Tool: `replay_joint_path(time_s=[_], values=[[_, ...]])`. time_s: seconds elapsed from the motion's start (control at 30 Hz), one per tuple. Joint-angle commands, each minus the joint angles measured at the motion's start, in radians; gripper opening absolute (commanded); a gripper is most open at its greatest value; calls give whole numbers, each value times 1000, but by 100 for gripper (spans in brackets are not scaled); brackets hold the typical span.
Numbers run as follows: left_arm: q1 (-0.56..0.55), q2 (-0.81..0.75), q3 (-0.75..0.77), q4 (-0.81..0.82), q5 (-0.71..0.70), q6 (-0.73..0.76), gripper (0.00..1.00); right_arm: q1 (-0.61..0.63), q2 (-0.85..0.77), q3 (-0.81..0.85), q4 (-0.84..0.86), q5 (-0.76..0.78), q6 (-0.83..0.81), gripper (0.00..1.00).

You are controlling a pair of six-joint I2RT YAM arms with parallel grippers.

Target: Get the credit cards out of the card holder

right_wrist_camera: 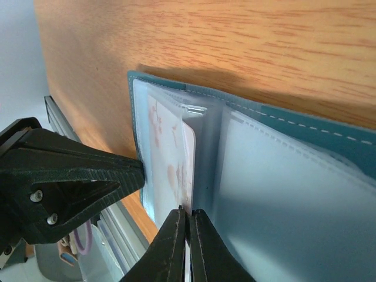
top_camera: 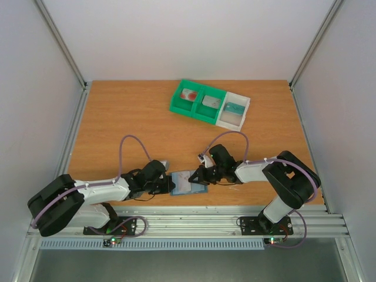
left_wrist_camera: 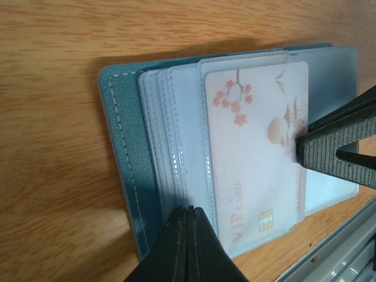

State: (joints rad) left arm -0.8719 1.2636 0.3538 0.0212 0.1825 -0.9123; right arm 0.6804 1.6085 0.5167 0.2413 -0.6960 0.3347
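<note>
The blue-grey card holder (top_camera: 187,183) lies open on the table near the front edge, between both grippers. In the left wrist view its cover (left_wrist_camera: 120,135) holds clear sleeves, and one sleeve holds a white card with pink blossoms (left_wrist_camera: 252,158). My left gripper (left_wrist_camera: 188,212) is shut, its tips pressing on the sleeves by the holder's near edge. My right gripper (right_wrist_camera: 188,212) is shut on the free edge of that white card (right_wrist_camera: 173,158), seen edge-on above the holder (right_wrist_camera: 305,126). The right gripper also shows in the left wrist view (left_wrist_camera: 302,150).
A tray stands at the back: a green compartment (top_camera: 178,104) holds a white card with red marks (top_camera: 189,94), another holds a grey card (top_camera: 210,101), and the white compartment (top_camera: 230,123) holds a teal card (top_camera: 235,109). The metal rail (top_camera: 188,223) runs just before the holder.
</note>
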Motion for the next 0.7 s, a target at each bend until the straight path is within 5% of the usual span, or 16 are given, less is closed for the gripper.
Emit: replay_joint_path(time_s=[0.0, 0.67], values=[[-4, 34, 10, -16, -27, 6, 0, -17, -9, -13, 19, -22, -14, 7], [-4, 40, 24, -17, -17, 7, 1, -80, -73, -40, -44, -15, -34, 1]])
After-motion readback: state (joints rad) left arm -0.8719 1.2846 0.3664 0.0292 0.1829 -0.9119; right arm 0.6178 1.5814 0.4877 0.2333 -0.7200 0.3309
